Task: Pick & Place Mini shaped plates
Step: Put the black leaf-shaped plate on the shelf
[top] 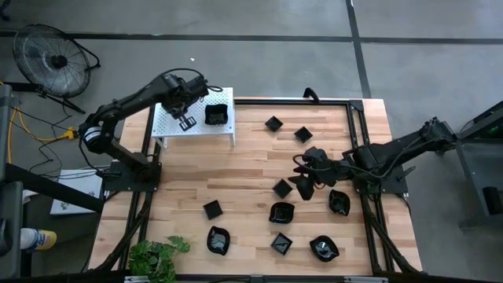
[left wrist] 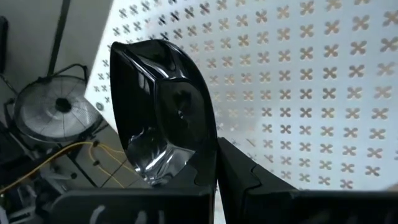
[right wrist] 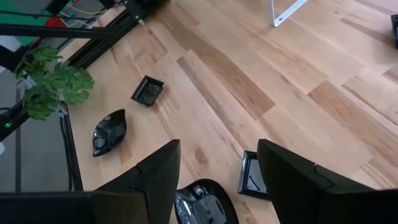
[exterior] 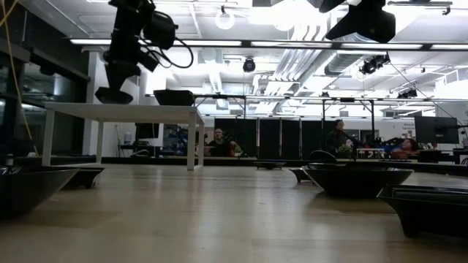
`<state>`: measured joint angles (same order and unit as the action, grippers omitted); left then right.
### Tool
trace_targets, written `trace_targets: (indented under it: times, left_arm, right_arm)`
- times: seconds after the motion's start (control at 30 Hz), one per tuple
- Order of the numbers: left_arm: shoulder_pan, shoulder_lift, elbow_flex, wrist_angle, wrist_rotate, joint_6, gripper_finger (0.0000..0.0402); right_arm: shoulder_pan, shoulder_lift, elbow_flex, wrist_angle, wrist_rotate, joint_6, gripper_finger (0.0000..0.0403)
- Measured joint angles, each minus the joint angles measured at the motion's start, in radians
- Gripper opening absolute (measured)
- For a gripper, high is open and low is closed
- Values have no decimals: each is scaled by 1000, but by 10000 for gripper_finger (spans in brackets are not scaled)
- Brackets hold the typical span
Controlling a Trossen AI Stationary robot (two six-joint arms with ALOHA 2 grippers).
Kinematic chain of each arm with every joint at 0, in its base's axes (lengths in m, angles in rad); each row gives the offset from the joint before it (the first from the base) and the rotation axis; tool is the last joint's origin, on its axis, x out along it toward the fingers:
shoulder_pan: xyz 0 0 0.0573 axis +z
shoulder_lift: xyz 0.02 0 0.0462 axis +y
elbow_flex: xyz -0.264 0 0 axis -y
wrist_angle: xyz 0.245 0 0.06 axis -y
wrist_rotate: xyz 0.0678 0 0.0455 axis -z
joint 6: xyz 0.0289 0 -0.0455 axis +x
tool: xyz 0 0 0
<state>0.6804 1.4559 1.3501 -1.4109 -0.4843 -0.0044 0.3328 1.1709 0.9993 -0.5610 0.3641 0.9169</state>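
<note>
Several mini shaped plates, small glossy black dishes, lie scattered on the wooden table (top: 244, 169), for instance a square one (top: 212, 209) and a leaf-like one (right wrist: 109, 132). Another plate (top: 216, 115) rests flat on the white perforated shelf (top: 169, 126) at the far left. My left gripper (top: 185, 118) hangs over the shelf, shut on one black plate (left wrist: 161, 112). My right gripper (right wrist: 217, 180) stands open above the table's right middle, over a round plate (right wrist: 205, 202) and beside a square one (right wrist: 252, 174), touching neither. My left gripper pinches the plate's rim (left wrist: 202, 165) between its two fingers, slanting down from above. The plate is about level, its glossy face toward the wrist camera. In the low view it (exterior: 113, 95) hangs below the fingers, down at the shelf top (exterior: 121, 109).
A potted plant (top: 157, 255) sits at the table's near left corner. A floor fan (top: 51, 59) stands beyond the far left. A black frame (top: 357, 126) runs along the table's edges. People sit in the room behind the table (exterior: 219, 139).
</note>
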Motion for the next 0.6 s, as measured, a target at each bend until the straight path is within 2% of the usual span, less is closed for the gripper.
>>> trace_targets:
  times: [0.4,0.6]
  left_arm:
    - [0,0,-8,0,18,-2,0]
    - [14,1,-8,11,-23,-1,0]
  right_arm:
    - [1,0,0,0,-4,-1,209]
    - [1,0,0,1,-8,-5,209]
